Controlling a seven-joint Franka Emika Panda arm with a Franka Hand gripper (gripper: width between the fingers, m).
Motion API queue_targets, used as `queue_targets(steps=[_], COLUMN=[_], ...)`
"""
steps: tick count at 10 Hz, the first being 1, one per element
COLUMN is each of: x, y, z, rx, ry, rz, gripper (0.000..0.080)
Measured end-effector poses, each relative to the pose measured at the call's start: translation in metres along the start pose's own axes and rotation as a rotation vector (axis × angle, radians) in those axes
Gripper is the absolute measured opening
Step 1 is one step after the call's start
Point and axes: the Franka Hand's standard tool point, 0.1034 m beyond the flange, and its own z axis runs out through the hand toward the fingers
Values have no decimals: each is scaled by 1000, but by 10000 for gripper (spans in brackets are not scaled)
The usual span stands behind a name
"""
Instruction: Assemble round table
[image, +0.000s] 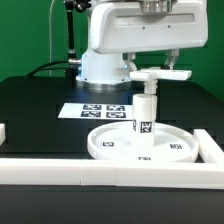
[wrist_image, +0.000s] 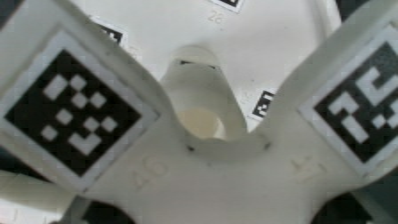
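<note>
- Exterior view: the disc top lies flat on the black table, near the front border bar and in front of the marker board.
- The leg stands upright at the middle of the disc, so I judge that joint as made or at least seated.
- The cross-shaped base is held level just above the leg, directly under the gripper.
- What seems left is fixing the base to the leg. It is not yet threaded on.
- The gripper comes straight down over the base. Its fingers reach down onto the white part here, and the jaws stand about half open and most likely hold the base.
- Wrist view: the cross-shaped base fills the picture. Two of its arms spread apart, each with a large square marker.
- Between the arms lies a pale, rounded shape, and I cannot say whether it is the leg or a further arm of the base.
- The pale surface beyond, with small markers on it, looks like the disc top far below.
- This view adds that the camera is centred over the base. It shows the fingertips at the bottom edge, on both sides of the base, which fits a grip on it.
- Only the exterior view shows the full stack of disc, leg and base, and that it stands straight.
</note>
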Motion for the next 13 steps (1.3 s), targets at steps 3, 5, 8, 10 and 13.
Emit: queue_targets(steps=[3, 5, 8, 10, 13], x=[-4, -4, -6, -11, -15], y=[2, 2, 2, 2, 3], z=[4, 4, 8, 10, 16], rx=[-1, -3, -2, -1, 0], ry=[0, 6, -1, -9, -17], rz=[8, 8, 10, 15, 18], gripper=[453, 453, 453, 453, 453])
